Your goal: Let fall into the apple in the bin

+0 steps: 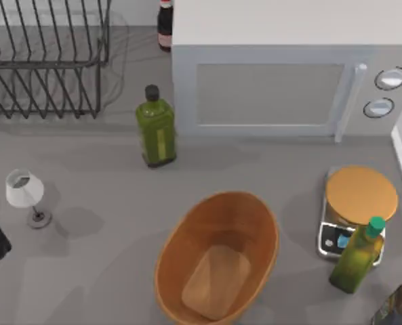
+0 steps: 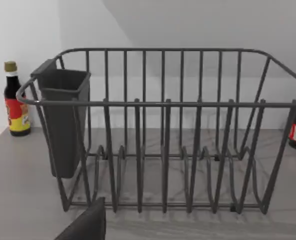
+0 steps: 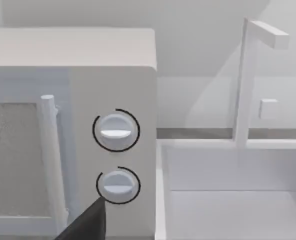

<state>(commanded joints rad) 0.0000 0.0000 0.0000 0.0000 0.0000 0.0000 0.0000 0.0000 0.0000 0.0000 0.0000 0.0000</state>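
Open table around a wooden bin, hemmed by bottles and appliances

The bin [image 1: 217, 264] sits at the near centre with its mouth open from above. Bare grey table [image 1: 106, 271] lies to its left, as far as a small white lamp [image 1: 24, 193]. Behind it a green bottle [image 1: 155, 128] stands upright before the microwave [image 1: 282, 74]. To its right a kitchen scale [image 1: 356, 203] and a second green bottle [image 1: 356, 257] crowd the passage. A wire dish rack [image 1: 45, 54] fills the far left corner
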